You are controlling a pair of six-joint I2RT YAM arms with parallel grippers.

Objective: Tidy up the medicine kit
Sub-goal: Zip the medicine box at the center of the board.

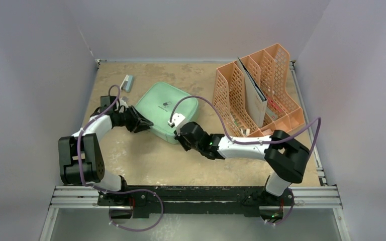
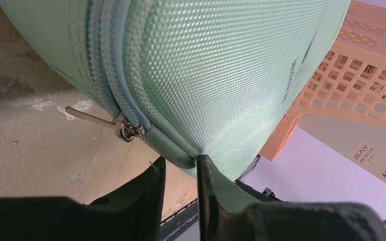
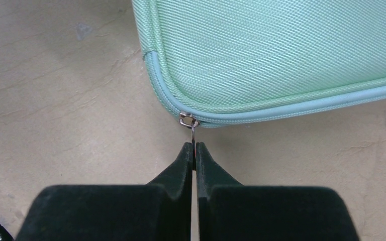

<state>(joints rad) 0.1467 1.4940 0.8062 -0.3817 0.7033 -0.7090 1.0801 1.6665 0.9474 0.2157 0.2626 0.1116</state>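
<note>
The medicine kit (image 1: pixel 166 108) is a mint-green woven zip case with rounded corners, lying flat at the table's middle back. My left gripper (image 1: pixel 148 124) is at its left edge; in the left wrist view the jaws (image 2: pixel 180 163) are closed on the kit's lower rim (image 2: pixel 178 153), beside a metal zipper pull (image 2: pixel 88 116). At the kit's near corner my right gripper (image 1: pixel 180 136) has its tips (image 3: pixel 194 148) shut on a thin zipper pull (image 3: pixel 193 134), which hangs from the slider (image 3: pixel 187 120). The zip looks closed along the kit (image 3: pixel 281 55) edge that shows.
A peach mesh file rack (image 1: pixel 259 90) stands at the back right, holding a grey folder (image 1: pixel 254 98); it also shows behind the kit as rack (image 2: pixel 362 75). A small mint and white object (image 1: pixel 127 83) lies at the back left. Grey walls surround the table.
</note>
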